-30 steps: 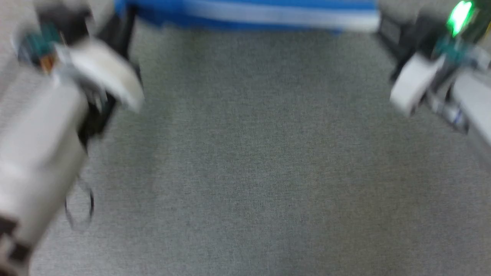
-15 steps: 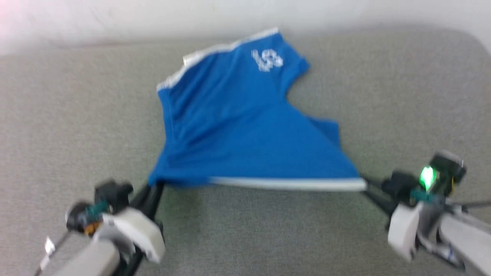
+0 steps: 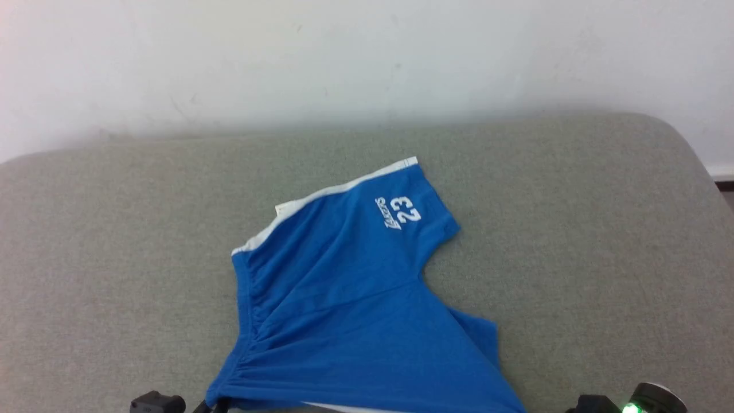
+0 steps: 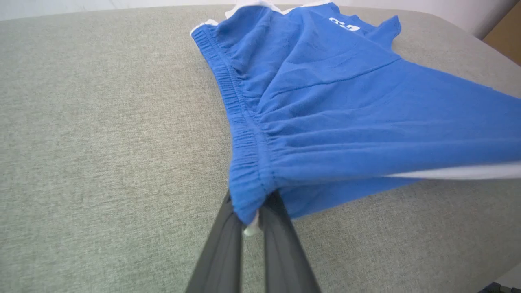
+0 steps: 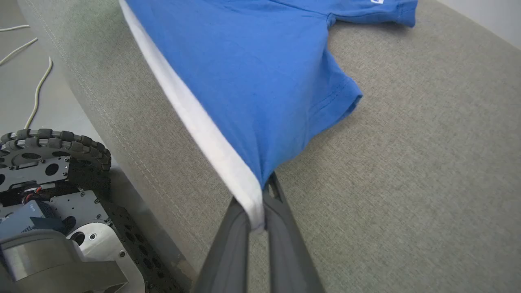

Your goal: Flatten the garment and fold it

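The garment, bright blue shorts with white trim and a white "23" print, lies spread on a grey padded surface. Its near edge is raised and stretched between my two grippers. In the left wrist view, my left gripper is shut on the gathered waistband corner of the garment. In the right wrist view, my right gripper is shut on the white-trimmed corner of the garment. In the head view, both wrists peek in at the bottom edge, the right one showing a green light.
A white wall rises behind the padded surface, whose far right corner is rounded. My wheeled base and pale cables on the floor show beside the surface's near edge. A brown box stands to the far right.
The head camera has tilted up, so the garment and both arms sit lower in the picture and the wall has come into view. Both grippers stay shut on the garment's near corners.
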You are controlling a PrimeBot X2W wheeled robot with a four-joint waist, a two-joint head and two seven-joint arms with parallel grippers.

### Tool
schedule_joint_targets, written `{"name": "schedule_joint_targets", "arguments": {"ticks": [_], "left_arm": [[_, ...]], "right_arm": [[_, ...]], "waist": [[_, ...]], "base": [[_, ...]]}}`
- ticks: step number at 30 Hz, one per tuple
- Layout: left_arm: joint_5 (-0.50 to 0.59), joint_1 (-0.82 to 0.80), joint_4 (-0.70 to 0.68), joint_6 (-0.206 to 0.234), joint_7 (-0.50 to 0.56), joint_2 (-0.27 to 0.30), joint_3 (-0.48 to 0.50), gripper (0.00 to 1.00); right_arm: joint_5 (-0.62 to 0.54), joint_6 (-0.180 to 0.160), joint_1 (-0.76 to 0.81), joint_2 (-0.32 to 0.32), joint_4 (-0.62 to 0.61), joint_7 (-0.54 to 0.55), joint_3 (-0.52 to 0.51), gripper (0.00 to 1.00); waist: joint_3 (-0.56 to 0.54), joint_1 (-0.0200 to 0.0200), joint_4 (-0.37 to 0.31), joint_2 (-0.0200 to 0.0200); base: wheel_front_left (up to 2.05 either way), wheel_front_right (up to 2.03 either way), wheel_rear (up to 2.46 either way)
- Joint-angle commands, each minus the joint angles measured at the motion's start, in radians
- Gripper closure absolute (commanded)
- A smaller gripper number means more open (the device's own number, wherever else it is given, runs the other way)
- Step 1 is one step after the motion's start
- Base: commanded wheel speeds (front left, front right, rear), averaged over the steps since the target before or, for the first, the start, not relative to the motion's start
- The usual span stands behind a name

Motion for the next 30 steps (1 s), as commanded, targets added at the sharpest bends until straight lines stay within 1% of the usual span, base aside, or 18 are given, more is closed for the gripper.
{"name": "schedule_joint_targets", "arguments": {"ticks": [1, 5, 9, 11, 13, 17, 20, 24, 27, 30], "left_arm": [[-0.008, 0.013, -0.012, 0.018, 0.001, 0.019, 0.013, 1.0], [0.011, -0.006, -0.033, 0.024, 0.01, 0.03, 0.009, 1.0], [0.04, -0.084, -0.03, 0.008, 0.023, 0.019, 0.005, 1.0], [0.055, -0.134, -0.017, -0.005, 0.029, 0.006, 0.002, 1.0], [0.071, -0.188, -0.003, -0.02, 0.031, -0.008, 0.0, 1.0], [0.088, -0.283, 0.033, -0.043, 0.034, -0.036, 0.006, 1.0], [0.093, -0.343, 0.063, -0.054, 0.032, -0.055, 0.018, 1.0], [0.092, -0.407, 0.112, -0.061, 0.023, -0.082, 0.039, 1.0], [0.087, -0.455, 0.153, -0.078, 0.016, -0.104, 0.056, 1.0], [0.089, -0.507, 0.194, -0.091, 0.01, -0.127, 0.068, 1.0]], "right_arm": [[-0.013, -0.002, 0.025, 0.0, -0.012, 0.009, -0.031, 1.0], [-0.05, -0.002, 0.029, 0.012, -0.036, 0.019, -0.111, 1.0], [-0.065, -0.002, -0.028, 0.025, -0.039, 0.029, -0.168, 1.0], [-0.038, -0.002, -0.069, 0.03, -0.027, 0.039, -0.181, 1.0], [-0.045, -0.002, -0.133, 0.012, -0.013, 0.048, -0.175, 1.0], [-0.022, -0.002, -0.278, -0.003, 0.018, 0.068, -0.144, 1.0], [0.007, -0.002, -0.401, -0.001, 0.054, 0.084, -0.106, 1.0], [0.057, -0.002, -0.562, 0.029, 0.127, 0.1, -0.053, 1.0], [0.106, -0.002, -0.675, 0.06, 0.192, 0.116, -0.016, 1.0], [0.128, -0.002, -0.792, 0.086, 0.267, 0.13, 0.032, 1.0]], "waist": [[-0.016, 0.0003, 0.01, -0.0001], [-0.007, 0.0003, 0.025, -0.0001], [0.021, 0.0003, 0.042, -0.0001], [0.044, 0.0003, 0.05, -0.0001], [0.071, 0.0003, 0.059, -0.0001], [0.132, 0.0003, 0.074, -0.0001], [0.177, 0.0003, 0.085, -0.0001], [0.23, 0.0003, 0.102, -0.0001], [0.27, 0.0003, 0.114, -0.0001], [0.312, 0.0003, 0.127, -0.0001]], "base": [[0.0, 0.0, 0.0], [0.0, 0.0, 0.0], [0.0, 0.0, 0.0], [0.0, 0.0, 0.0], [0.0, 0.0, 0.0], [0.0, 0.0, 0.0], [0.0, 0.0, 0.0], [0.0, 0.0, 0.0], [0.0, 0.0, 0.0], [0.0, 0.0, 0.0]]}}
